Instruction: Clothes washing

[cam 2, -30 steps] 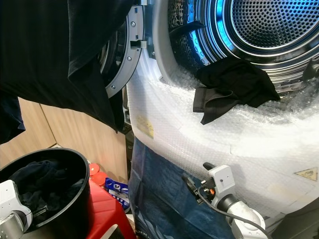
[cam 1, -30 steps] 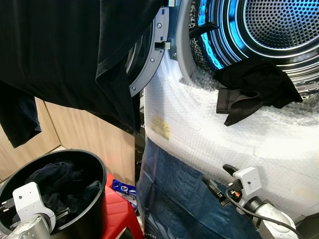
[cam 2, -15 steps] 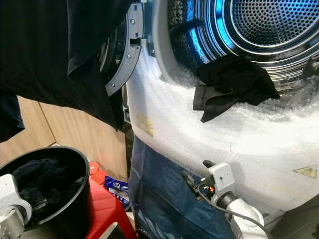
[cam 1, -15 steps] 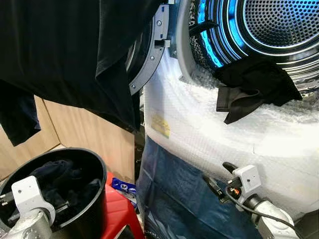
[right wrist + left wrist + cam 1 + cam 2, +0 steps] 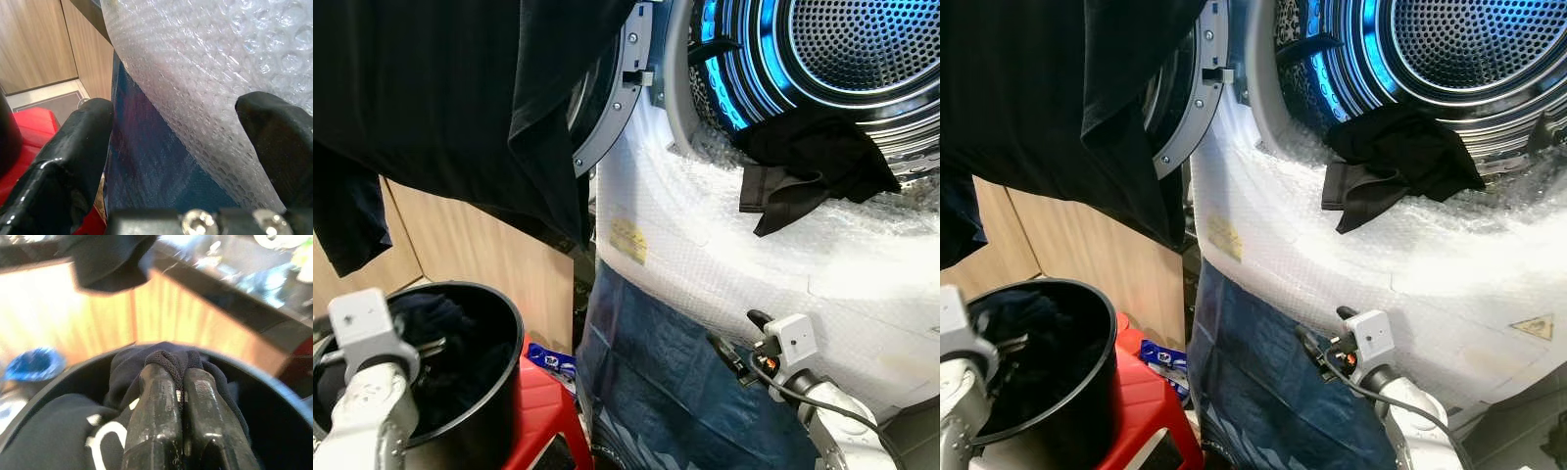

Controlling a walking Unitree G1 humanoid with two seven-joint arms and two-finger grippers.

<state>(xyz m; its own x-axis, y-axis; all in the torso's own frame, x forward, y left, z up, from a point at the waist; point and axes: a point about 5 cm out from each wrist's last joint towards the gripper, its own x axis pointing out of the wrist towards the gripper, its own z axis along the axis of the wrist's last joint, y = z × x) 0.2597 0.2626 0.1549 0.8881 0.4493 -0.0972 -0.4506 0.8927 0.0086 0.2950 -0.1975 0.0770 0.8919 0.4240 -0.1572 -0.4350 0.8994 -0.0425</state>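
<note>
Left end effector (image 5: pixel 178 377) inside the black bucket (image 5: pixel 499 323), fingers pressed together, pinching a fold of dark garment (image 5: pixel 161 360). Bucket sits on a red stool (image 5: pixel 543 416) beside the washing machine. Right end effector (image 5: pixel 176 147) spread wide, low before the bubble-wrapped machine front (image 5: pixel 724 264). Black cloth (image 5: pixel 808 162) draped over the drum's lip (image 5: pixel 705 88); another dark garment (image 5: pixel 440 98) hangs over the open door.
</note>
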